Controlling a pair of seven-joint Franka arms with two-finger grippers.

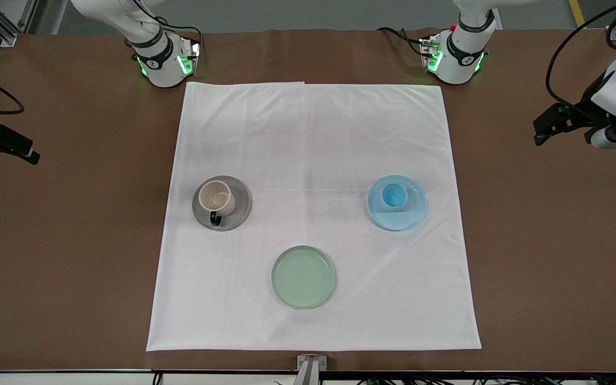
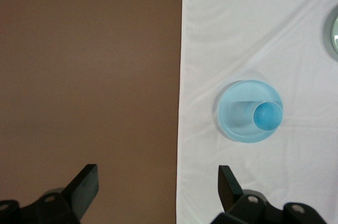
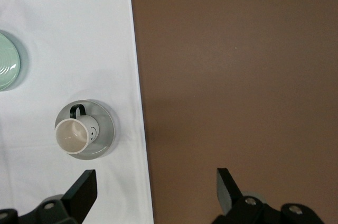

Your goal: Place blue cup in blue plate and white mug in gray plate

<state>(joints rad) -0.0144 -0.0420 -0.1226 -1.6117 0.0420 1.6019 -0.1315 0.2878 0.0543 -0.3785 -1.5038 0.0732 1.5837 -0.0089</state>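
Observation:
The blue cup (image 1: 393, 194) stands upright in the blue plate (image 1: 405, 217) on the white cloth, toward the left arm's end. The white mug (image 1: 216, 198) stands upright on the gray plate (image 1: 239, 210), toward the right arm's end, its dark handle pointing at the front camera. My left gripper (image 1: 542, 131) is open and empty, up in the air by the cloth's edge; its wrist view shows the cup (image 2: 268, 115) in the plate (image 2: 236, 121) apart from it (image 2: 157, 174). My right gripper (image 1: 25, 152) is open and empty (image 3: 156, 177), apart from the mug (image 3: 71, 135) and gray plate (image 3: 104, 129).
A pale green plate (image 1: 303, 277) lies empty on the cloth, nearer the front camera than the other plates. The white cloth (image 1: 313, 133) covers the middle of the brown table (image 1: 72, 240). Both arm bases stand at the table's edge farthest from the front camera.

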